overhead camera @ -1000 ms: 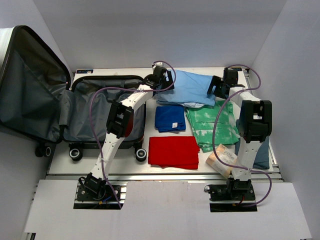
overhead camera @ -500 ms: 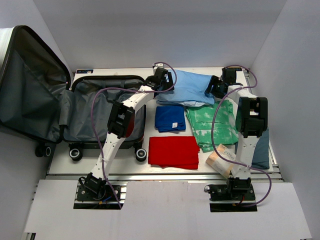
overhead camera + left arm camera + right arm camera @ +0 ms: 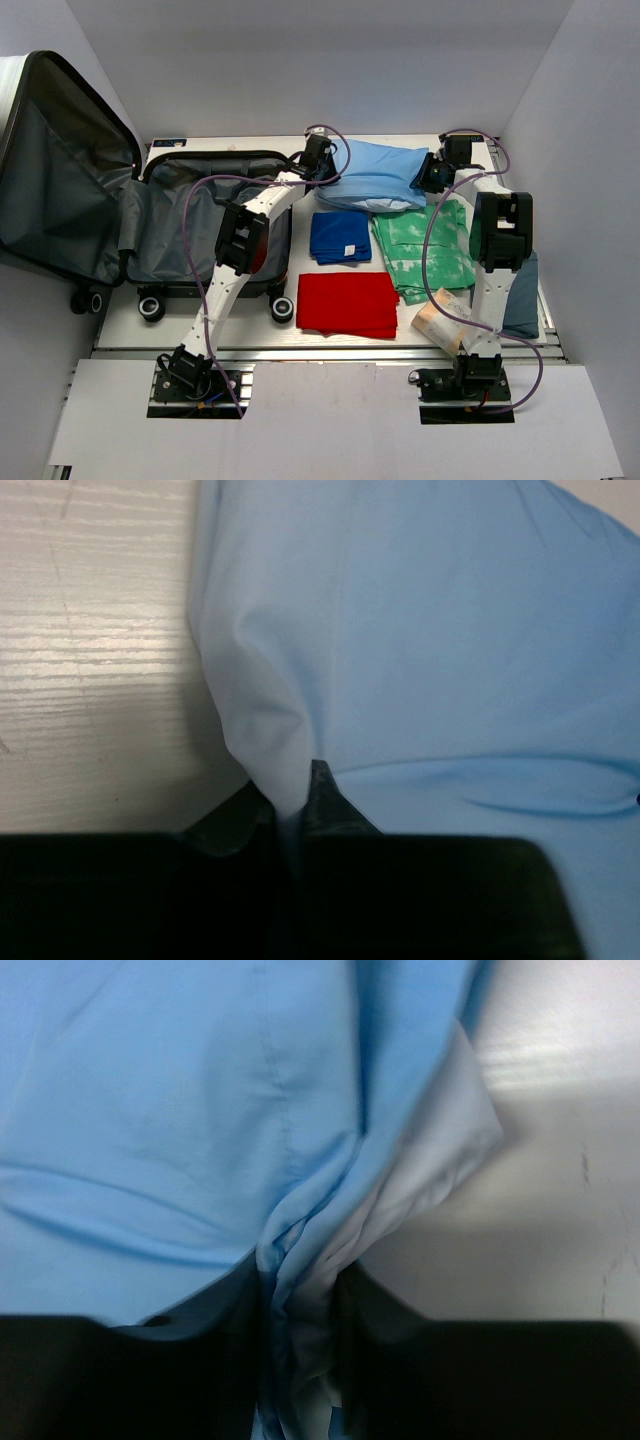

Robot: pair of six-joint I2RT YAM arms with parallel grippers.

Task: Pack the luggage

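The luggage (image 3: 160, 235) lies open at the left, its lid (image 3: 55, 170) raised and its grey lining bare. A folded light blue garment (image 3: 378, 172) lies at the back of the table. My left gripper (image 3: 322, 170) is shut on its left edge, where a fold of blue cloth (image 3: 275, 770) is pinched between the black fingers. At the garment's right edge, my right gripper (image 3: 432, 178) is shut on a bunched fold (image 3: 300, 1290). The garment bulges up between the two grippers.
A dark blue folded cloth (image 3: 340, 237) and a red folded cloth (image 3: 348, 303) lie in the middle. A green patterned cloth (image 3: 425, 250) lies to the right, with a tan pouch (image 3: 445, 318) and a grey-blue cloth (image 3: 525, 300) near the right arm.
Both grippers have closed on the light blue garment's edges. The garment has drawn in and puffed up between them.
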